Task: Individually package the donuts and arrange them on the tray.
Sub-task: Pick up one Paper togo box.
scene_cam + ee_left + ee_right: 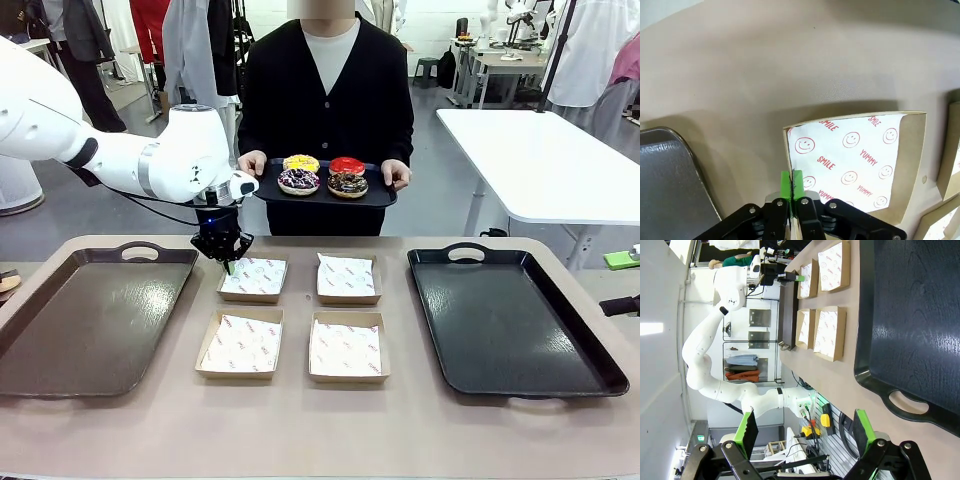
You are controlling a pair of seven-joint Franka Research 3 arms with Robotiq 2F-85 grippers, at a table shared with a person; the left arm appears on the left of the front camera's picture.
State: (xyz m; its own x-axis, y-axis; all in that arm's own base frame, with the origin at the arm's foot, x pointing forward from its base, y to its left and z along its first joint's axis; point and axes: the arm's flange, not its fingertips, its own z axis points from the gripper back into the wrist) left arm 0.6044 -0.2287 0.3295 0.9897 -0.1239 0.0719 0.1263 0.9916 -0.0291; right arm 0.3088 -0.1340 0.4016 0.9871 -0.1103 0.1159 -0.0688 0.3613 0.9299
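Note:
Several ring donuts lie on a small black tray [382,196] that a person holds at the table's far side: a yellow-iced one [301,163], a red-iced one [347,165], a sprinkled chocolate one [298,181] and a dark speckled one [347,185]. My left gripper [226,263] reaches down to the left wall of the far-left cardboard box [252,279]. In the left wrist view the left gripper [791,181] has its green pads pressed together on that box's [912,150] thin wall. My right gripper [805,432] stands open, with nothing between its fingers.
Several paper-lined boxes sit mid-table, among them a near-left [240,345] and a far-right one [347,278]. A large brown tray [60,330] lies to the left and a large black tray [510,330] to the right. A white table [540,150] stands behind.

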